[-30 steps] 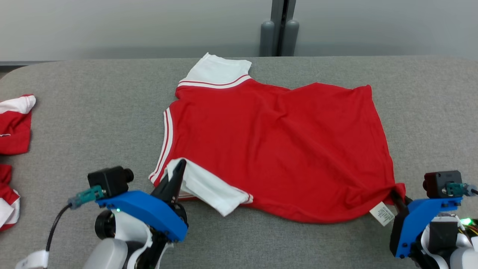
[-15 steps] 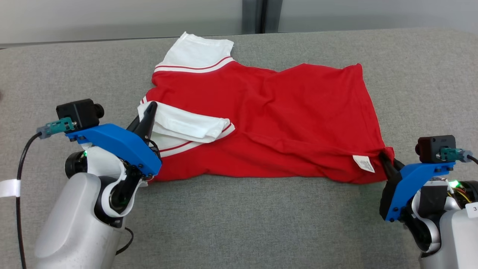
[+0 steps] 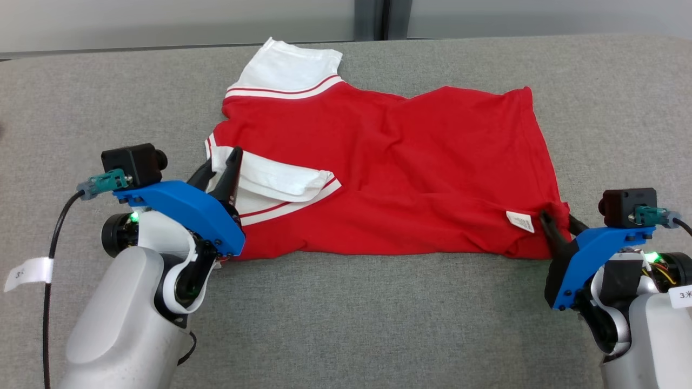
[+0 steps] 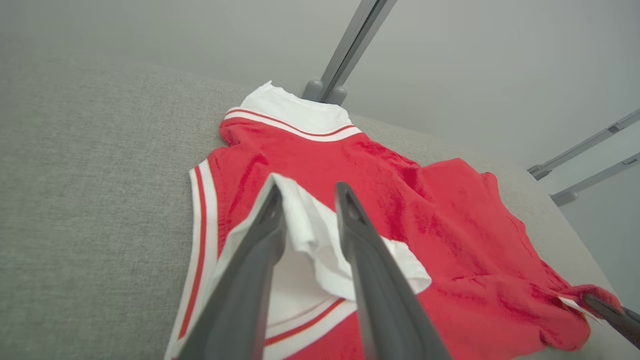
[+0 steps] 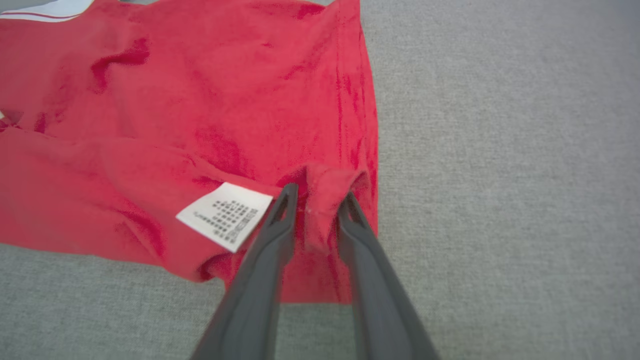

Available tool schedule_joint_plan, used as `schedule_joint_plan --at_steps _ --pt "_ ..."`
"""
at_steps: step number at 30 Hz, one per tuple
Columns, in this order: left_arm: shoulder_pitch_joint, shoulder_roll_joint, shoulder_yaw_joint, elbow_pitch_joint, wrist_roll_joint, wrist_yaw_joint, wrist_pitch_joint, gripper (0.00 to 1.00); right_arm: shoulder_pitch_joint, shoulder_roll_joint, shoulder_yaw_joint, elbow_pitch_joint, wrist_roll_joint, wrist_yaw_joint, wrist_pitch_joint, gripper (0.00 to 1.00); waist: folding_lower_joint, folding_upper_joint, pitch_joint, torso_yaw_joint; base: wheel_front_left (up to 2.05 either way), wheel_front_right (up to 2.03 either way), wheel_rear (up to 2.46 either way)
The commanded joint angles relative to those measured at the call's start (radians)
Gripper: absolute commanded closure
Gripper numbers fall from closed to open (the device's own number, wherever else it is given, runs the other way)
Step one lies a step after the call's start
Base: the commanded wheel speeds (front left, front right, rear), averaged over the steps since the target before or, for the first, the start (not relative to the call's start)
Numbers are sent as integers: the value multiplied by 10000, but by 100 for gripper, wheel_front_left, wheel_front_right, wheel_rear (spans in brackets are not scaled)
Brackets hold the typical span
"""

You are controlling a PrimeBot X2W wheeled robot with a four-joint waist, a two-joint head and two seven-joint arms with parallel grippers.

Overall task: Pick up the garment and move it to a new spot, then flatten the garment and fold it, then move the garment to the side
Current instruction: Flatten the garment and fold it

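The left jaws stand narrowly parted around the edge of the white sleeve (image 4: 312, 235), which lies folded in over the red body. The right jaws are also slightly apart, with the bunched near-right hem corner (image 5: 325, 195) between them, beside the white label (image 5: 225, 214). The garment (image 3: 389, 173) lies spread across the middle of the grey worktop (image 3: 346, 324).
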Motion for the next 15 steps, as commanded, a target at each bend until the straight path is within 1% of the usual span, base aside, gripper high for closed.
schedule_joint_plan --at_steps 1,4,6,8,11,13,15 --pt "19 51 -50 -14 203 -58 -224 0 -129 19 -32 -5 -51 1 -98 0 -1 -3 -30 34 0 0 0" --pt "556 60 -34 -225 593 136 -1135 0 133 55 -138 -253 -37 1 -198 0 -1 -3 -156 92 0 0 0" --pt "1017 214 -87 -447 1026 405 -1735 0 403 80 -326 -522 16 1 -242 0 -1 -3 -258 137 0 0 0" --pt "1581 241 -141 -709 1327 720 -2174 0 684 108 -520 -863 41 1 -177 0 -1 -3 -359 200 0 0 0" --pt "2428 328 -249 -1046 1673 1182 -2485 0 1199 133 -914 -1387 15 1 16 0 -1 -3 -519 341 0 0 0" --pt "2856 312 -374 -1181 1790 1453 -2470 0 1491 158 -1148 -1629 82 1 133 0 -1 -3 -612 438 0 0 0" --pt "3088 295 -497 -1214 1915 1635 -2390 0 1725 169 -1353 -1695 55 1 238 0 -1 -3 -693 505 0 0 0"
